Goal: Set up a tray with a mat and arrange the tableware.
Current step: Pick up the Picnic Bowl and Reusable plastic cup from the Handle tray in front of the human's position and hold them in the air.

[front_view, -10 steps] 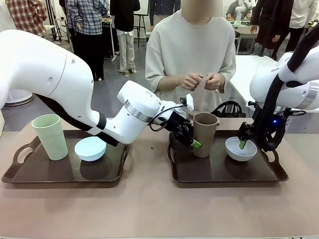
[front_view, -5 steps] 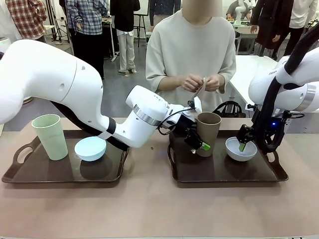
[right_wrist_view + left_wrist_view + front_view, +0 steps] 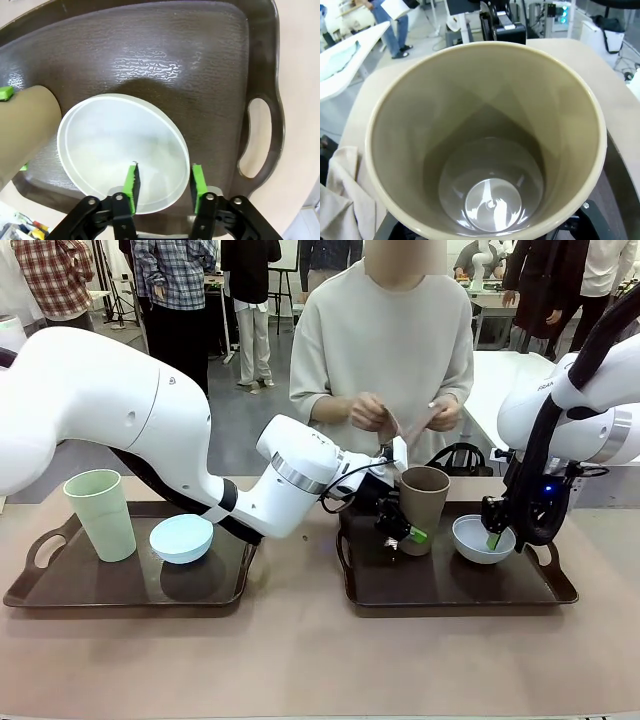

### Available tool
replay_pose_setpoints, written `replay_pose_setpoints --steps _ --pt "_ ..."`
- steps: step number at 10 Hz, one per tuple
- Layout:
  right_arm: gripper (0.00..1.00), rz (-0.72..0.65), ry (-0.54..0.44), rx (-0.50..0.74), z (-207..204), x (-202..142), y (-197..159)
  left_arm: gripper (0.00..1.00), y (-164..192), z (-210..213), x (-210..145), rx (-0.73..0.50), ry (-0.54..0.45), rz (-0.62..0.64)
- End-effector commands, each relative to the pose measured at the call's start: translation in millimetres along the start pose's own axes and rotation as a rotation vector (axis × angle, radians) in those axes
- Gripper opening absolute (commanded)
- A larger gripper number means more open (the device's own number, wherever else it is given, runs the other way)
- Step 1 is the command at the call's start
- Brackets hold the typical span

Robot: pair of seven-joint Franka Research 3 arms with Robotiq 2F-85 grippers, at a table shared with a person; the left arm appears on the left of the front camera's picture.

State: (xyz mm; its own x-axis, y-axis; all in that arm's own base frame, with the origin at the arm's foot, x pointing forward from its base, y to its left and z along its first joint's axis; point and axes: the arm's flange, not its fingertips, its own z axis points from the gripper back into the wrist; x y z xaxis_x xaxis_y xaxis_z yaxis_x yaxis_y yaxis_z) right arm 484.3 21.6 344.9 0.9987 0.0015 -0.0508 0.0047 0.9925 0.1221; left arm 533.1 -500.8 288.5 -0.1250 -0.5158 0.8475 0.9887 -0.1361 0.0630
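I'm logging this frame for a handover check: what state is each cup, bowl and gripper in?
brown cup: upright, empty, on the right tray.
left gripper: shut on the brown cup.
bluish-white bowl: right way up, empty, on the right tray.
right gripper: open, fingers astride the bowl's rim.
pale green cup: upright on the left tray.
light blue bowl: right way up on the left tray.

Bright, even light from above; white glare on the dark tray (image 3: 145, 65) and cup (image 3: 492, 205) bottom; wrist views bowed at edges.
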Motion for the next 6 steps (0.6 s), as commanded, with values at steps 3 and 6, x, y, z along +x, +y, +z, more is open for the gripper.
replay_pose_setpoints --steps 3,6 --pt "0.0 0.02 -0.032 0.002 0.7 2.3 -1.4 0.0 -2.9 6.7 3.3 0.007 -0.036 -0.018" --pt "0.0 0.026 -0.045 -0.005 4.5 -0.7 -3.8 0.0 -16.6 15.5 9.2 0.006 -0.007 -0.014"
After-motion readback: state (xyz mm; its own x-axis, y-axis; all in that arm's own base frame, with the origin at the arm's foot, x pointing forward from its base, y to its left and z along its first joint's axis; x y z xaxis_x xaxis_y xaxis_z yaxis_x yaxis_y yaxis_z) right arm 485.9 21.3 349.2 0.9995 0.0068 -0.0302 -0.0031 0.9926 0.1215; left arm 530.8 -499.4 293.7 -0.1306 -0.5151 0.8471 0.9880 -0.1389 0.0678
